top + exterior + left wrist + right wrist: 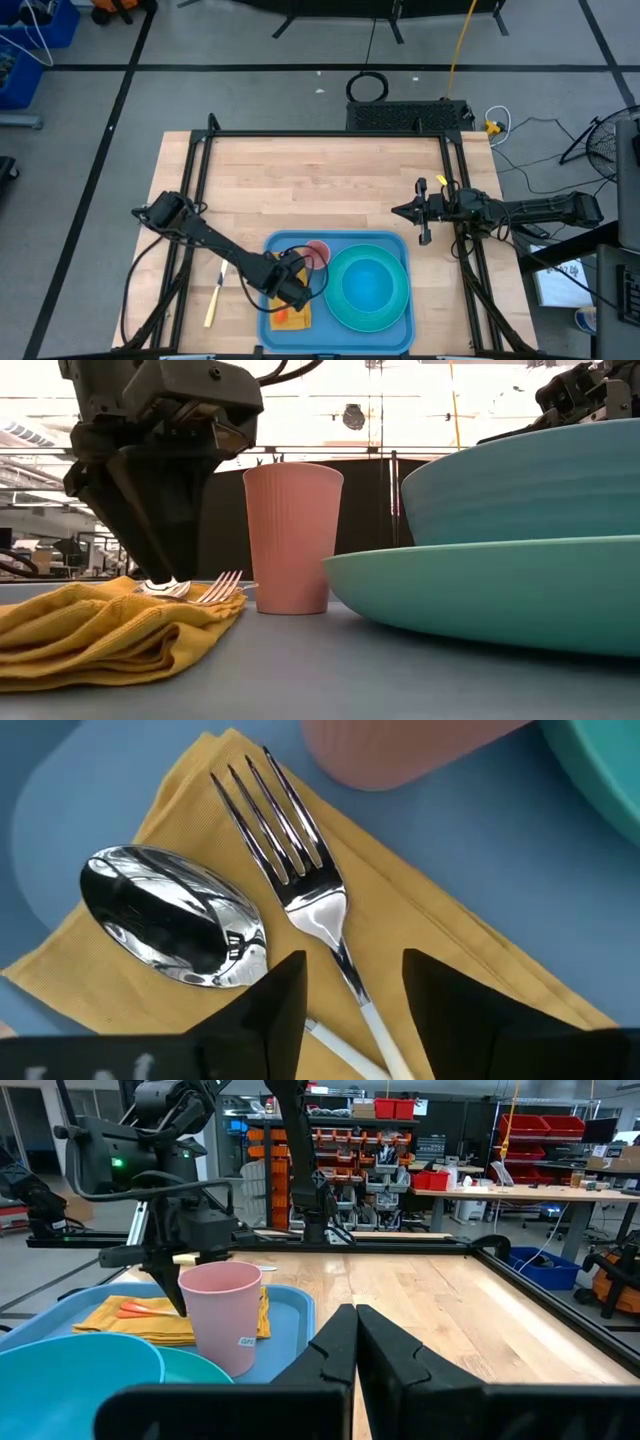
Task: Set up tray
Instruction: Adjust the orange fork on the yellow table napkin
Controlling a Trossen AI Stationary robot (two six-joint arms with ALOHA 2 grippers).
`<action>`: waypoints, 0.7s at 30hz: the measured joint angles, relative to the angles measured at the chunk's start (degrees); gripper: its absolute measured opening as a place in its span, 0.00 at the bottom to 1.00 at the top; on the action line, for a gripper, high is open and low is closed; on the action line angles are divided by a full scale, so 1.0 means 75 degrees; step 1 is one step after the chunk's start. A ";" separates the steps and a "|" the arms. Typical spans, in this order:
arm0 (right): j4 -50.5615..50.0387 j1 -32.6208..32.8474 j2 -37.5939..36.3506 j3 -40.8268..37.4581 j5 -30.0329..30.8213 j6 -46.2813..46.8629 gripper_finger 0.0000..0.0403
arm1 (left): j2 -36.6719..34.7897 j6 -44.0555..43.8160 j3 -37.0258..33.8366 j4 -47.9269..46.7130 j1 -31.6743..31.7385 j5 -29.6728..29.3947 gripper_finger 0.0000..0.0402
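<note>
The blue tray (400,246) lies at the table's near edge. On its left part a folded yellow napkin (200,830) lies flat, with a silver spoon (170,915) and a fork (290,840) on top. My left gripper (352,965) is open above the napkin, pointing down (160,575), one finger on either side of the fork's white handle (375,1025); I see no touch. A pink cup (292,540) stands upright behind the napkin. My right gripper (355,1325) is shut and waits over the table's right side (402,212).
A turquoise plate (480,590) with a bowl (520,490) in it fills the tray's right half. A yellow-handled utensil (214,298) lies on the wood left of the tray. Something orange (140,1310) lies on the napkin. Bare wood (320,180) stretches toward the far edge.
</note>
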 joint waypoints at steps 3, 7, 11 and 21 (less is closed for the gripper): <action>-0.0001 0.0001 0.0000 -0.0003 -0.0001 -0.0003 0.00 | 0.0000 -0.0019 -0.0018 0.0009 -0.0013 0.0074 0.38; -0.0001 -0.0001 0.0000 -0.0002 -0.0001 -0.0003 0.00 | 0.0003 -0.0158 -0.0111 0.0026 -0.0085 0.0047 0.34; -0.0001 0.0002 0.0000 -0.0003 -0.0001 -0.0003 0.00 | 0.0003 -0.0217 -0.0245 0.0205 -0.0131 -0.0011 0.32; -0.0001 0.0002 0.0000 0.0000 0.0002 -0.0003 0.00 | 0.0009 -0.0185 -0.0347 0.0424 -0.0157 -0.0121 0.33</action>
